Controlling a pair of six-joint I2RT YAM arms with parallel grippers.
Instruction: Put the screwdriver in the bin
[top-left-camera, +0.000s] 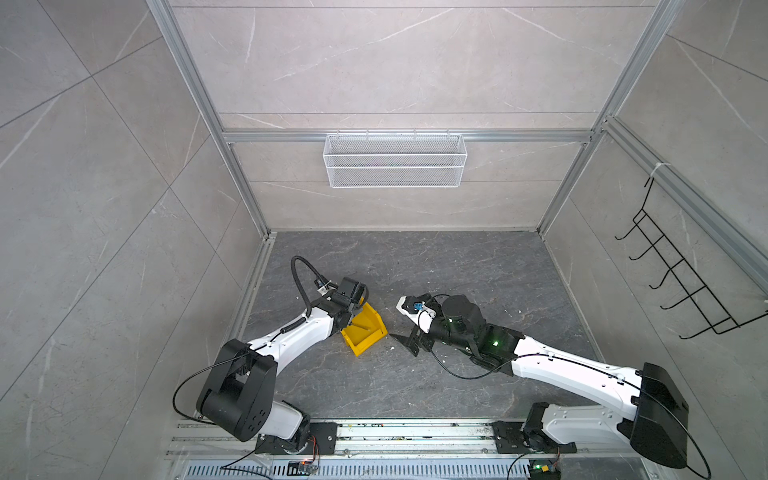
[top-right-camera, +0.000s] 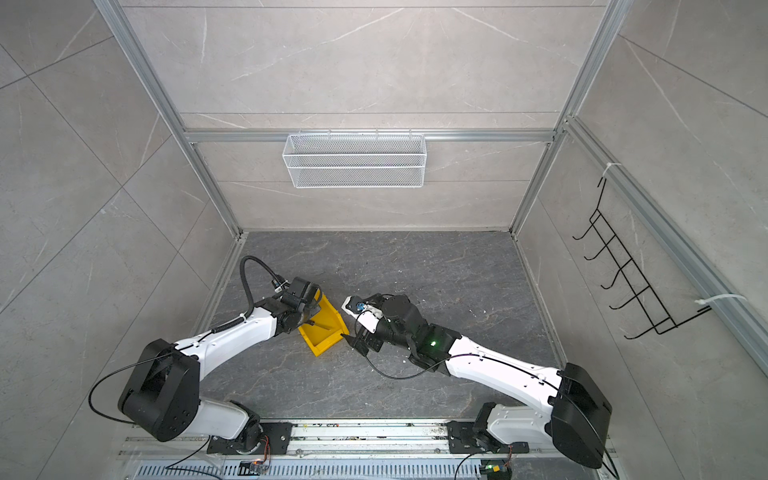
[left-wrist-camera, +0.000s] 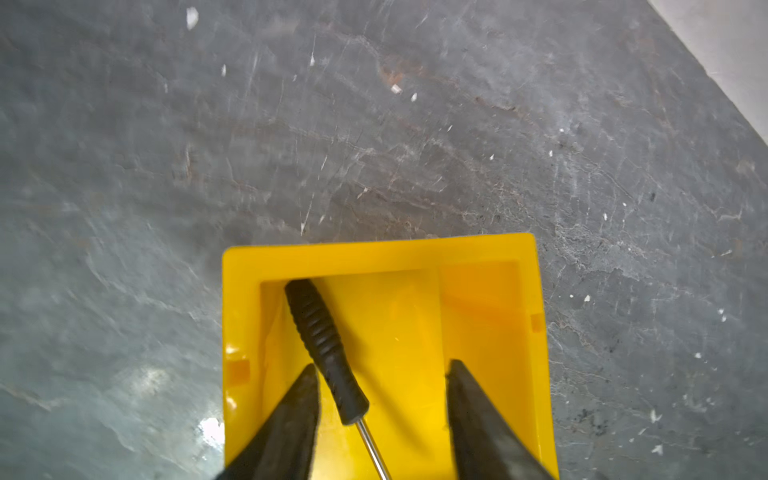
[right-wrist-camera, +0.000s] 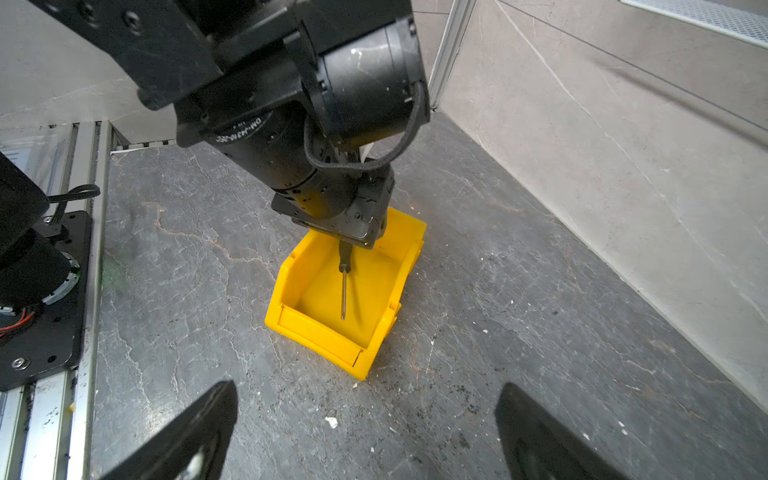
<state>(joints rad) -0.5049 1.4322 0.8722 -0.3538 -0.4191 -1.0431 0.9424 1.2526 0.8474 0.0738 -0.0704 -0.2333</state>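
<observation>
The yellow bin (top-left-camera: 359, 347) (top-right-camera: 322, 347) stands on the dark stone floor, left of the middle. The screwdriver (left-wrist-camera: 320, 336) is inside it, with its black ribbed handle toward the bin's tall back wall (left-wrist-camera: 374, 253) and its silver shaft (right-wrist-camera: 343, 291) pointing at the low front lip (right-wrist-camera: 316, 332). My left gripper (left-wrist-camera: 383, 363) hangs open just over the bin. The handle passes close by one fingertip (left-wrist-camera: 309, 374), with a wide gap to the other. My right gripper (right-wrist-camera: 368, 385) (top-left-camera: 409, 343) stands open and holds nothing, well above the floor just right of the bin.
A white wire basket (top-left-camera: 395, 160) hangs on the back wall and a black hook rack (top-left-camera: 681, 282) on the right wall. Aluminium rails (top-left-camera: 374, 432) carry the arm bases along the front edge. Small white crumbs (right-wrist-camera: 331, 422) lie on the floor.
</observation>
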